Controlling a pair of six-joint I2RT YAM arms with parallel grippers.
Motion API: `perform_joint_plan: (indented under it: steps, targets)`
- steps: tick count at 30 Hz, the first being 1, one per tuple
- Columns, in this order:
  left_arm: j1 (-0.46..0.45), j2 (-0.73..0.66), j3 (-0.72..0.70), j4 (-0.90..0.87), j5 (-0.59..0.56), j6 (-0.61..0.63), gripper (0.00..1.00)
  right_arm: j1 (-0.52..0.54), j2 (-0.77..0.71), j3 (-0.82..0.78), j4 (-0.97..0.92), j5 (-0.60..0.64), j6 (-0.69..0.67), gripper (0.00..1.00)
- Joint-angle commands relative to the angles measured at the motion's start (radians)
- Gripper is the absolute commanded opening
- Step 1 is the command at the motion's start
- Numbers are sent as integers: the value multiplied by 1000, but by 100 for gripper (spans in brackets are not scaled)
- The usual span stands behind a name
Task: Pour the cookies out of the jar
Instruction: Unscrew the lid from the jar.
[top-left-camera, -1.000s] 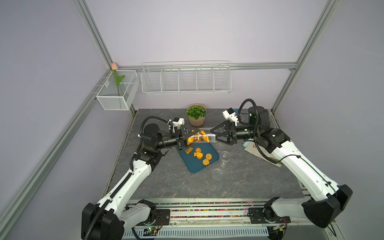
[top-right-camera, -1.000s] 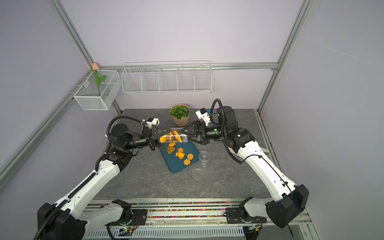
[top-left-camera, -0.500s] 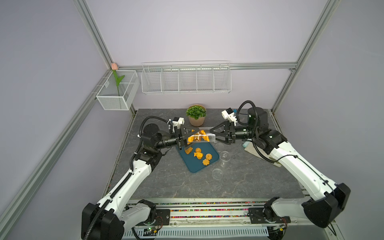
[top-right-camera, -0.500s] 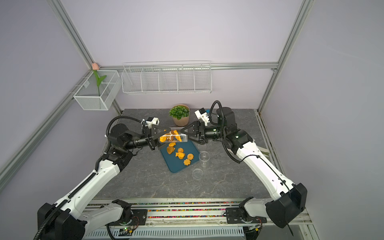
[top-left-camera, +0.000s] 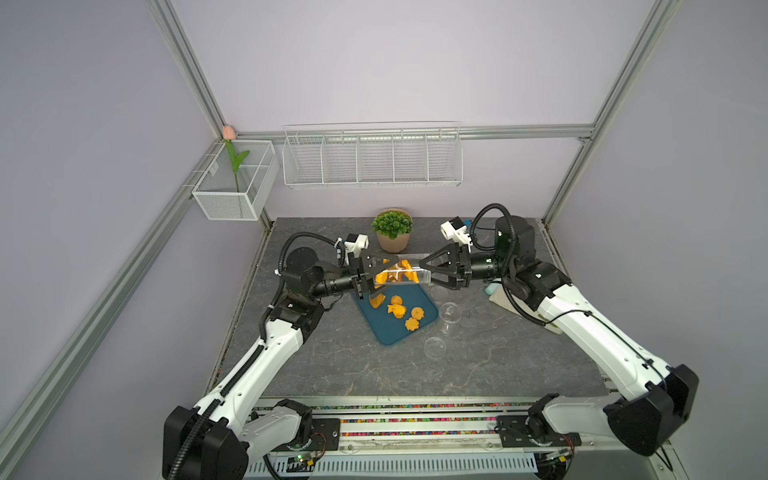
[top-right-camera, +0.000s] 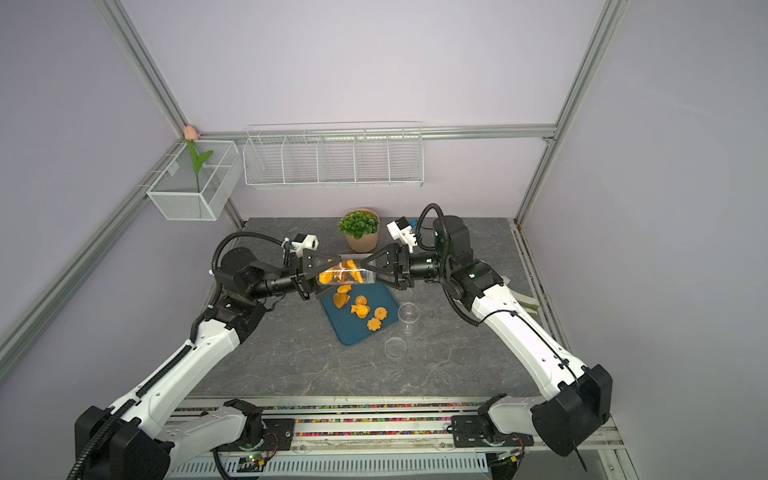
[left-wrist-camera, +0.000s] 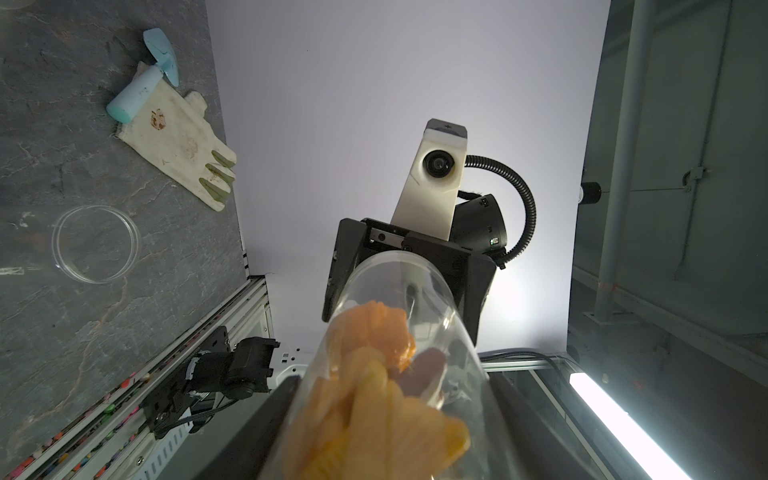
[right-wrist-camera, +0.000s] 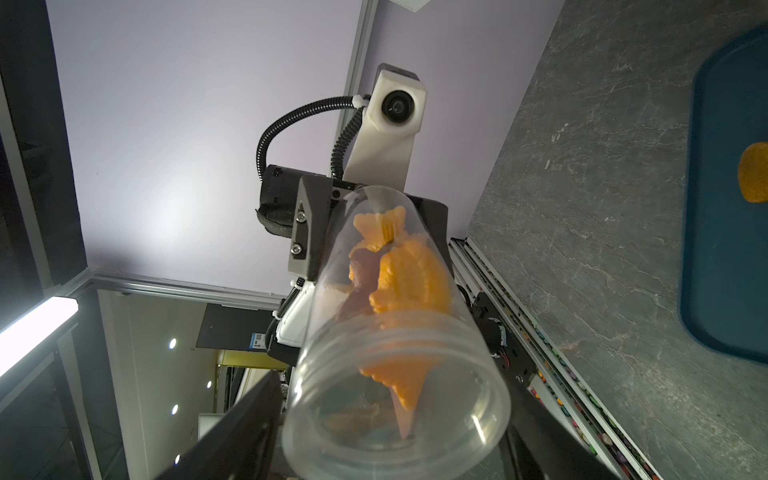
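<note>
A clear jar (top-left-camera: 399, 272) hangs level in the air above the blue tray (top-left-camera: 386, 332), stretched between both grippers. My left gripper (top-left-camera: 376, 274) is shut on its closed end, where several orange cookies (left-wrist-camera: 374, 374) are bunched inside. My right gripper (top-left-camera: 424, 272) is closing around the threaded mouth end (right-wrist-camera: 395, 415), its fingers (right-wrist-camera: 249, 419) not yet shut. More cookies (top-left-camera: 397, 309) lie loose on the tray below the jar. Both top views show the jar (top-right-camera: 343, 274) between the left gripper (top-right-camera: 322, 276) and the right gripper (top-right-camera: 368, 274).
A potted plant (top-left-camera: 392, 230) stands just behind the jar. A clear cup (top-left-camera: 450, 312) and a round clear lid (top-left-camera: 434, 347) sit right of the tray. A stained glove (left-wrist-camera: 174, 137) with a pale blue tool (left-wrist-camera: 137, 93) lies under the right arm. Wire baskets hang on the back wall.
The right gripper's jaws are narrowing from wide open around the jar's mouth end, and that arm edged slightly left. The left gripper and the jar have stayed put.
</note>
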Motion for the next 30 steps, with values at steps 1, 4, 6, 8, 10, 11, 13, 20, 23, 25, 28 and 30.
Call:
perform_joint_plan:
  steps: [1, 4, 6, 8, 10, 11, 13, 20, 23, 25, 28, 30]
  targets:
    - [-4, -8, 31, 33, -5, -20, 67, 1, -31, -9, 40, -44, 46, 79]
    - [-5, -12, 25, 32, -8, -20, 67, -10, -34, -10, 35, -53, 43, 76]
    - [-4, -16, 21, 29, -10, -20, 67, -18, -35, -12, 34, -59, 43, 73]
    - [-5, -22, 18, 26, -12, -20, 67, -25, -35, -12, 33, -65, 42, 70]
    - [-4, -28, 13, 22, -13, -20, 67, -32, -37, -11, 34, -68, 38, 69]
    - [-4, -31, 14, 20, -14, -20, 67, -36, -38, -11, 33, -70, 36, 67]
    - [-5, -35, 12, 14, -13, -19, 67, -42, -38, -8, 31, -73, 31, 67]
    - [-5, -46, 13, 1, -23, -19, 67, -50, -32, 53, -127, -69, -142, 66]
    - [-4, -49, 16, -1, -24, -21, 67, -57, -36, 45, -130, -63, -186, 65]
    - [-4, -49, 19, -6, -24, -22, 66, -60, -37, 42, -137, -57, -222, 65]
    - [-4, -47, 21, -11, -30, -21, 65, -65, -30, 43, -142, -55, -261, 65]
    - [-5, -45, 22, -12, -31, -21, 65, -66, -21, 50, -142, -62, -292, 63]
